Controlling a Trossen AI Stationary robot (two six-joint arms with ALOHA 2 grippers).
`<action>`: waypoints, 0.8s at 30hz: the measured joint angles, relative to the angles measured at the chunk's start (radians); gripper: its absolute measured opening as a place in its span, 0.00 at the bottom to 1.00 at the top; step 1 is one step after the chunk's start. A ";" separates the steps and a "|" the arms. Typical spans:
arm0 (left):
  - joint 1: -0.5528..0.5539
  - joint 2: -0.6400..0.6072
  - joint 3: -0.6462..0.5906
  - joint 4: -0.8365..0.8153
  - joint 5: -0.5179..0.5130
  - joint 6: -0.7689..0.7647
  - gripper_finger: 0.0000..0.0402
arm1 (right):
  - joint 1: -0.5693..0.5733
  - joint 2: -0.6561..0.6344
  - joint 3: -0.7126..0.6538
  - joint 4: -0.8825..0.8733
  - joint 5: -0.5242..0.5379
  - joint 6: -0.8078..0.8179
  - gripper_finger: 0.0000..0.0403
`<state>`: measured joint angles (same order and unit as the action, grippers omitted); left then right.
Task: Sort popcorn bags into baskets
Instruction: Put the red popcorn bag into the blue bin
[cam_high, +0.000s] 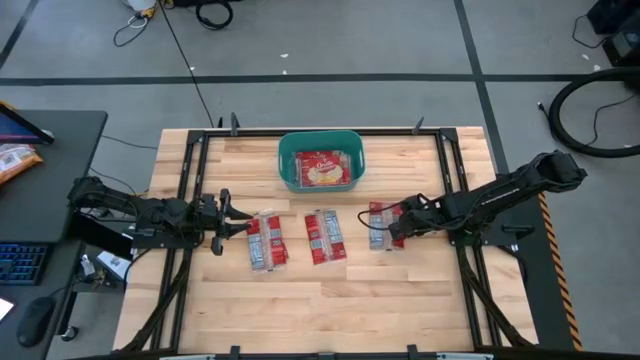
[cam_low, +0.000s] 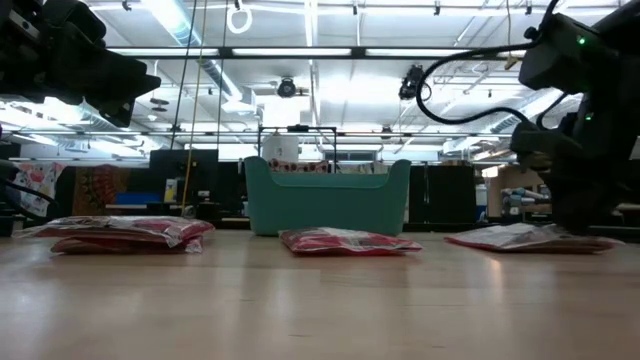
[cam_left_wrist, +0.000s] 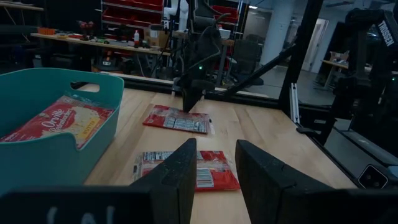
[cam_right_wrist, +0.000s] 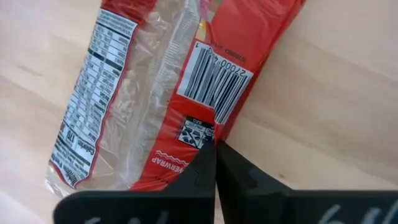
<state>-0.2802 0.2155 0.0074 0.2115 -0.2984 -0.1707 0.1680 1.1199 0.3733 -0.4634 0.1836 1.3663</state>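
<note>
We see the teal plastic tub with rounded corners (cam_high: 320, 160) at the far middle of the light wooden table (cam_high: 400, 310), with at least one flat red popcorn packet (cam_high: 322, 169) already lying inside it. Red packets still lie on the table in a row: a left pile (cam_high: 266, 240), a single middle packet (cam_high: 323, 236) and a right one (cam_high: 384, 222). Our right gripper (cam_right_wrist: 215, 149) rests its closed jaws at the right packet's edge, pinching the wrapper. Our left gripper (cam_left_wrist: 211, 171) hovers beside the left pile, jaws parted and holding nothing. We judge most of the sorting still ahead.
</note>
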 joint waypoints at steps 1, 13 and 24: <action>0.000 0.000 0.000 0.000 0.000 0.000 0.29 | 0.000 -0.003 0.001 0.006 0.000 -0.017 0.02; 0.000 0.000 0.000 0.000 0.000 0.000 0.29 | 0.000 -0.013 0.141 0.036 0.087 -0.218 0.01; 0.000 0.000 0.000 0.000 0.000 0.000 0.29 | 0.002 -0.013 0.196 0.371 0.140 -0.408 0.00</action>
<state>-0.2800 0.2155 0.0074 0.2115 -0.2981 -0.1706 0.1696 1.1069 0.5690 -0.0929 0.3238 0.9586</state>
